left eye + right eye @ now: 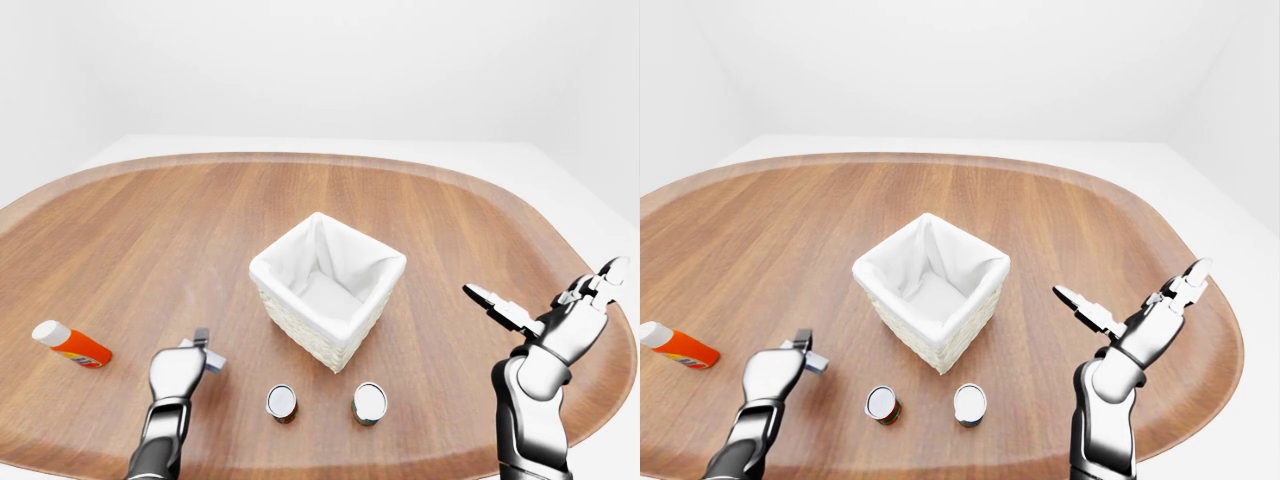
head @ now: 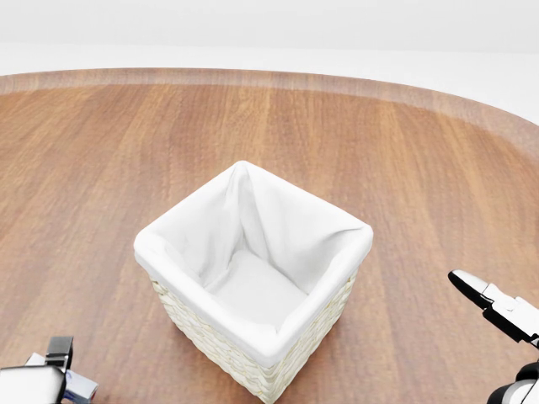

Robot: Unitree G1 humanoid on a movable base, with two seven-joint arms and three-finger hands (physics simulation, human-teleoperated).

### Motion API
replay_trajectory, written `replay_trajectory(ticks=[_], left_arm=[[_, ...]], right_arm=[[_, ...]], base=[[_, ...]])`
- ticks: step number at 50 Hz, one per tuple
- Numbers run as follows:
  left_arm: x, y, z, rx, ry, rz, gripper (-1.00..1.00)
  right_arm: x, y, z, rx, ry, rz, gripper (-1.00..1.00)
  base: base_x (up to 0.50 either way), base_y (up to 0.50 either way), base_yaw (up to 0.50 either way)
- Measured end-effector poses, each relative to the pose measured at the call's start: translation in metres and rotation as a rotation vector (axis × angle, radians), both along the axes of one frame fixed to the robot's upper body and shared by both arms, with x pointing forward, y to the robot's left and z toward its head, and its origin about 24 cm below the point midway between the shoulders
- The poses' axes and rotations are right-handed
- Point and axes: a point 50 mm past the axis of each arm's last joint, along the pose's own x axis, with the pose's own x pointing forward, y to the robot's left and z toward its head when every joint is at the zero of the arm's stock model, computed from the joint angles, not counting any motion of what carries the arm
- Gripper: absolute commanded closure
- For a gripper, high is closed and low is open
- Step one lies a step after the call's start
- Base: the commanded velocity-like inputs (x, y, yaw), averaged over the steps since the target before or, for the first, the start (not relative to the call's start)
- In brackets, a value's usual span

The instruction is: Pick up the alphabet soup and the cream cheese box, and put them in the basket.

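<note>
The white-lined wicker basket (image 1: 328, 285) stands mid-table with nothing in it. Below it in the left-eye view stand two upright cans, one on the left (image 1: 881, 404) with a red and green label and one on the right (image 1: 969, 404); I cannot tell which is the alphabet soup. My left hand (image 1: 192, 356) is to the left of the cans, shut on a small pale cream cheese box (image 1: 209, 360) held just above the table. The right hand (image 1: 545, 288) hovers open to the right of the basket, fingers spread, holding nothing.
An orange bottle with a white cap (image 1: 70, 343) lies near the table's left edge. The oval wooden table (image 1: 150, 230) has a raised rim, and white floor lies beyond it.
</note>
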Motion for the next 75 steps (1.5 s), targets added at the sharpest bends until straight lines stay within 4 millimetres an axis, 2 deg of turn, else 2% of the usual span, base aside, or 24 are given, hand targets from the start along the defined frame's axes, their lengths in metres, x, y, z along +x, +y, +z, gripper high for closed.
replay_trajectory(ticks=[12, 21, 34, 57, 75], left_arm=[[-0.005, 0.004, 0.023, -0.002, -0.133, 0.029, 1.00], [-0.001, 0.000, 0.045, -0.001, -0.243, 0.031, 1.00], [0.015, -0.013, 0.086, -0.004, -0.367, 0.017, 1.00], [0.051, -0.044, 0.136, 0.013, -0.412, -0.058, 1.00], [0.064, -0.062, 0.175, 0.056, -0.454, -0.081, 1.00]], right_arm=[[0.000, 0.000, 0.000, 0.000, 0.001, 0.000, -1.00], [0.000, 0.000, 0.000, 0.000, 0.000, 0.000, -1.00], [0.000, 0.000, 0.000, 0.000, -0.001, 0.001, -1.00], [0.001, -0.001, -0.001, 0.005, 0.003, 0.000, -1.00], [0.002, -0.001, -0.002, 0.012, 0.012, 0.001, -1.00]], base=[[0.00, 0.00, 0.00], [0.00, 0.00, 0.00], [0.00, 0.00, 0.00], [0.00, 0.00, 0.00], [0.00, 0.00, 0.00]])
